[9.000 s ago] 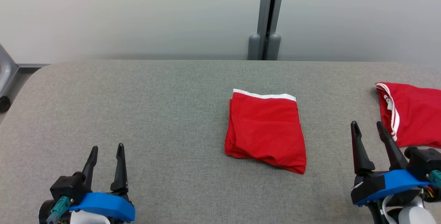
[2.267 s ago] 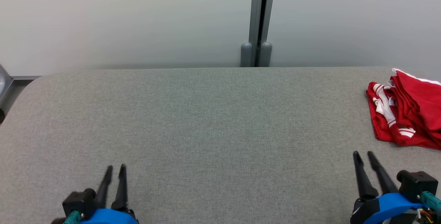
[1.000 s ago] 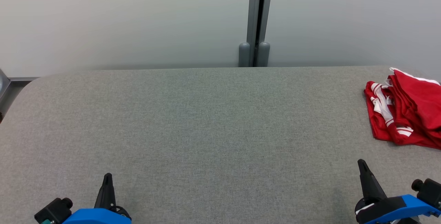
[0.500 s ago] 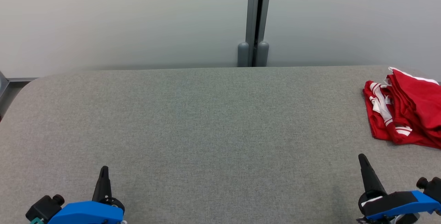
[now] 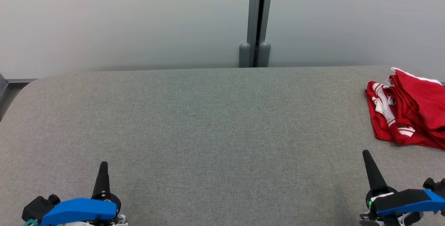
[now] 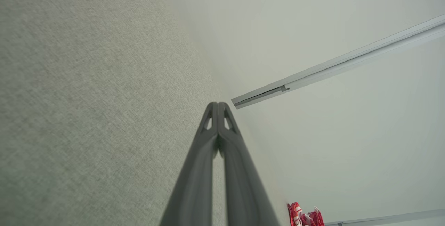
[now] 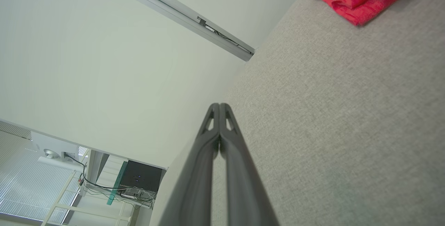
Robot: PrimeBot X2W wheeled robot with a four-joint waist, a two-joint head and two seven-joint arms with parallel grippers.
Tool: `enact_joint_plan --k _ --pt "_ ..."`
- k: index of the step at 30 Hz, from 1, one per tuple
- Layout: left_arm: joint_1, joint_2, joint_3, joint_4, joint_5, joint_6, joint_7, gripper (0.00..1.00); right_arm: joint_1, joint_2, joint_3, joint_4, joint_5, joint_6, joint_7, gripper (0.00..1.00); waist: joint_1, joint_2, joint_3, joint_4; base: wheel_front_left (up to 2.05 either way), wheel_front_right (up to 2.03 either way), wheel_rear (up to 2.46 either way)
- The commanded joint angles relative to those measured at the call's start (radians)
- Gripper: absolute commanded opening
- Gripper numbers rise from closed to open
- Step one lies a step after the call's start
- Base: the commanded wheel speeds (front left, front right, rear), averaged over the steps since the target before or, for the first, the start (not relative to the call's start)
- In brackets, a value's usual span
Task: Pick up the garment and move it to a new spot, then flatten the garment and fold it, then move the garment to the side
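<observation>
The middle of the grey counter (image 5: 208,132) is now bare: the folded red garment (image 5: 426,102) has gone from the centre to the right edge of the frame, resting partly on a striped red garment (image 5: 384,116). The left arm's fingers (image 5: 103,180) and right arm's fingers (image 5: 371,170) have sunk to the bottom corners, each pair pressed together and empty — the move aside looks done.

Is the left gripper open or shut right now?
Shut. The left gripper has its tips pressed together, with nothing between them.

Garment (image 5: 413,114), right part off-frame.
</observation>
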Motion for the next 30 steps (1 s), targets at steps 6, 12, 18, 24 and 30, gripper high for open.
enact_joint_plan --k 6,12,18,24,30 --pt "-0.032 0.000 0.017 -0.027 -0.074 -0.007 0.022 0.00 -0.030 -0.008 -0.004 -0.006 0.085 0.000 0.011 0.00 0.0000 0.0000 0.000 -0.002 0.00 0.00 0.00" --pt "-0.038 -0.003 0.026 -0.037 -0.128 -0.007 0.037 0.00 -0.036 -0.009 -0.005 -0.004 0.145 0.000 0.018 0.00 0.0000 0.0000 0.000 -0.003 0.00 0.00 0.00" --pt "-0.042 -0.006 0.035 -0.048 -0.178 -0.008 0.052 0.00 -0.042 -0.010 -0.005 -0.003 0.202 0.000 0.025 0.00 0.0000 0.0000 0.000 -0.005 0.00 0.00 0.00" --pt "-0.045 -0.008 0.042 -0.058 -0.227 -0.009 0.066 0.00 -0.046 -0.010 -0.005 -0.001 0.256 0.000 0.030 0.00 0.0000 0.0000 0.000 -0.006 0.00 0.00 0.00" --pt "-0.048 -0.010 0.048 -0.066 -0.273 -0.010 0.078 0.00 -0.050 -0.011 -0.006 0.000 0.307 0.000 0.037 0.00 0.0000 0.0000 0.000 -0.008 0.00 0.00 0.00"
